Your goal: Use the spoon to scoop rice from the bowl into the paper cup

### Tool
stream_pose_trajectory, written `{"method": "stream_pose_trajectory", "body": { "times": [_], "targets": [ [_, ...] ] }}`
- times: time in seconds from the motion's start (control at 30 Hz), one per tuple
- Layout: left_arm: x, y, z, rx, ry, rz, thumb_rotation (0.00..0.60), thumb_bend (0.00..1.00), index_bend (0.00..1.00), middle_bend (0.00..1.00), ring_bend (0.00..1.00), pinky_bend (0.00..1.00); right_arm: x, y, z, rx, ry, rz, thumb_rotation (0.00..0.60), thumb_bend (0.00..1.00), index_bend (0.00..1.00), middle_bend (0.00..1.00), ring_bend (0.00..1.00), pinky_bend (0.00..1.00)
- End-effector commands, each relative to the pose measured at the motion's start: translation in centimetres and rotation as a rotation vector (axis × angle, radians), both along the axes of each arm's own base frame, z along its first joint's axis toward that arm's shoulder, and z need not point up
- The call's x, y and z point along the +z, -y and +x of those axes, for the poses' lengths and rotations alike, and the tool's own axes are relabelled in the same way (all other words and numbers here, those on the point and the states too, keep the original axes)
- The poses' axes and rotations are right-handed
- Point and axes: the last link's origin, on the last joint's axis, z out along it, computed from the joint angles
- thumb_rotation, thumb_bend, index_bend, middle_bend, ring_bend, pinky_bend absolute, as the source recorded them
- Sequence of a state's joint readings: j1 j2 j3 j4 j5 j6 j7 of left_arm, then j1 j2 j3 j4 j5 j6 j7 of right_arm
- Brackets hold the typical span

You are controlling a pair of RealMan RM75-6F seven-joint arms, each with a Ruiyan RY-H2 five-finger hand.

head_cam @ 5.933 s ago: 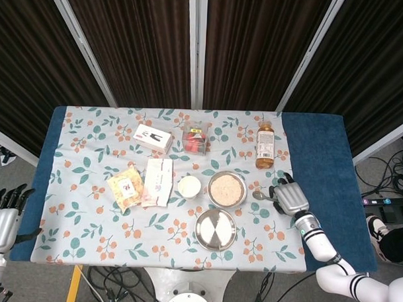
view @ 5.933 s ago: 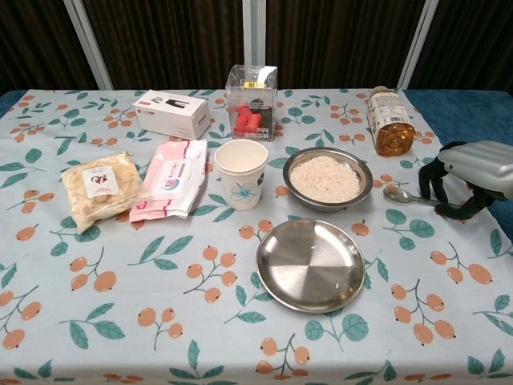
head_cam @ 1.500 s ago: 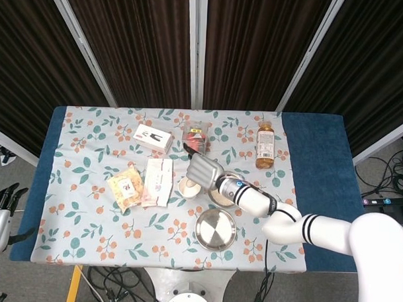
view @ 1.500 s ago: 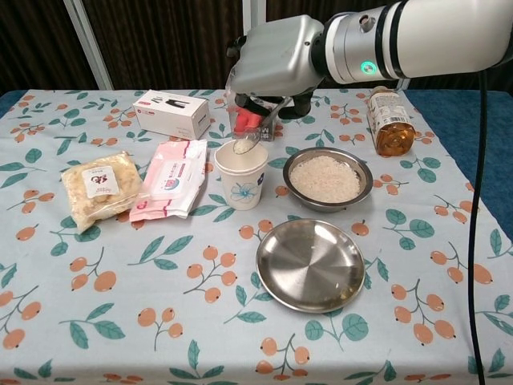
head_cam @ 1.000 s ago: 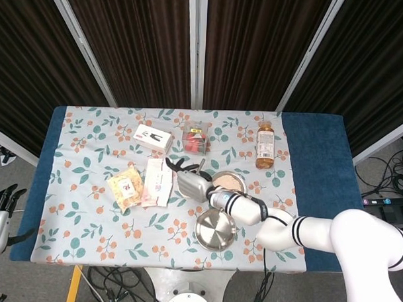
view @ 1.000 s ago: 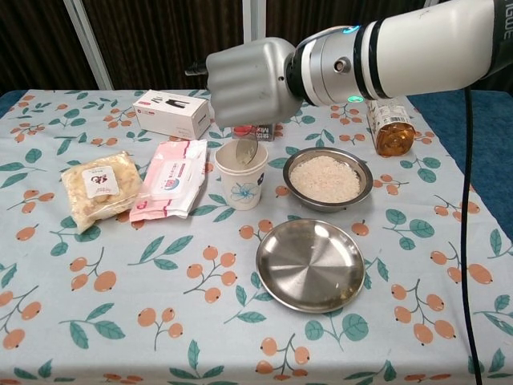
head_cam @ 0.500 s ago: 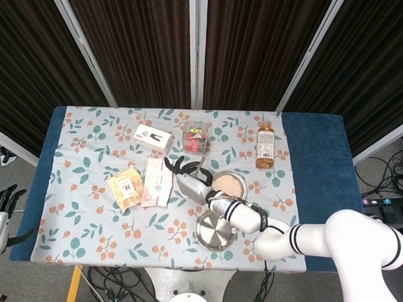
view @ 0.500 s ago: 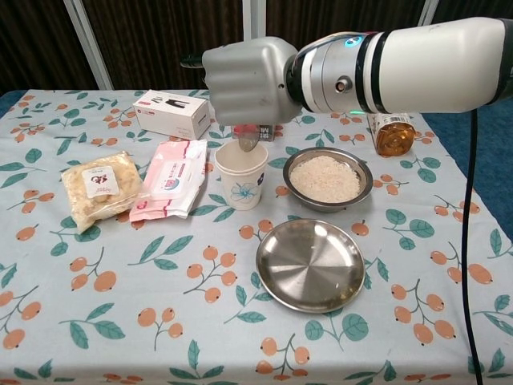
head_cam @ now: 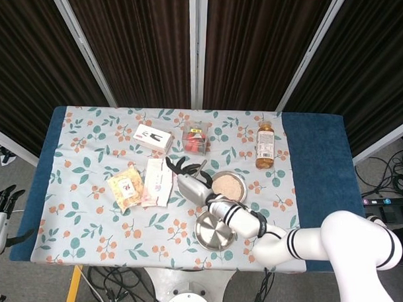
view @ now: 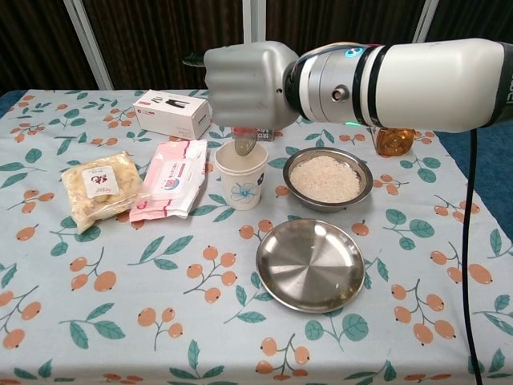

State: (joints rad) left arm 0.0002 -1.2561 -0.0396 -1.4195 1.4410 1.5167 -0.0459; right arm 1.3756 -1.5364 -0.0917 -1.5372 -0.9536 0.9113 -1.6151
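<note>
Since the earlier frame the right hand (view: 244, 84), closed around the spoon (view: 244, 144), has tipped its bowl down into the paper cup (view: 240, 175), with the rice bowl (view: 327, 178) just to the cup's right.

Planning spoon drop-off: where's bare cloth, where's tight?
Free: front-left cloth below the snack bag; front-right, right of the empty plate. Crowded: paper cup, rice bowl and wipes pack sit close, right hand above.

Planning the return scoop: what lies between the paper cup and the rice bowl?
Nothing: bare tablecloth separates the paper cup from the rice bowl, clearest in the chest view.
</note>
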Motion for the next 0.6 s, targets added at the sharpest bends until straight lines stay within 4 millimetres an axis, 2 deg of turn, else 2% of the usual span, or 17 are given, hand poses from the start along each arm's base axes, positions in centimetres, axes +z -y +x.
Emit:
{"method": "stream_pose_trajectory", "body": {
  "times": [0.03,0.17,0.33,0.47,0.6],
  "targets": [
    [0.0,0.0,0.0,-0.001,0.0,-0.001,0.6,0.06,0.21,0.18,0.13,0.05,1.1,0.7,-1.2,-0.116,0.118,0.021,0.6,0.35,0.62,0.57,0.27,0.0],
    [0.0,-0.2,0.2,-0.01,-0.006,-0.003,0.6,0.07,0.21,0.18,0.13,0.05,2.5,1.1,-2.5,-0.229,0.266,0.056,0.6,0.35,0.62,0.57,0.27,0.0],
    [0.2,-0.5,0.4,-0.022,-0.014,-0.005,0.6,0.07,0.21,0.18,0.13,0.05,4.6,0.6,-4.9,-0.37,0.465,0.129,0.6,0.35,0.62,0.57,0.27,0.0],
    [0.2,-0.7,0.7,-0.031,-0.017,-0.009,0.6,0.07,0.21,0.18,0.13,0.05,5.7,-1.1,-7.7,-0.495,0.632,0.244,0.6,0.35,0.62,0.57,0.27,0.0],
    [0.2,-0.7,1.0,-0.041,-0.017,-0.012,0.6,0.07,0.21,0.18,0.13,0.05,5.5,-3.2,-10.1,-0.532,0.694,0.35,0.6,0.34,0.62,0.57,0.26,0.0]
  ]
}}
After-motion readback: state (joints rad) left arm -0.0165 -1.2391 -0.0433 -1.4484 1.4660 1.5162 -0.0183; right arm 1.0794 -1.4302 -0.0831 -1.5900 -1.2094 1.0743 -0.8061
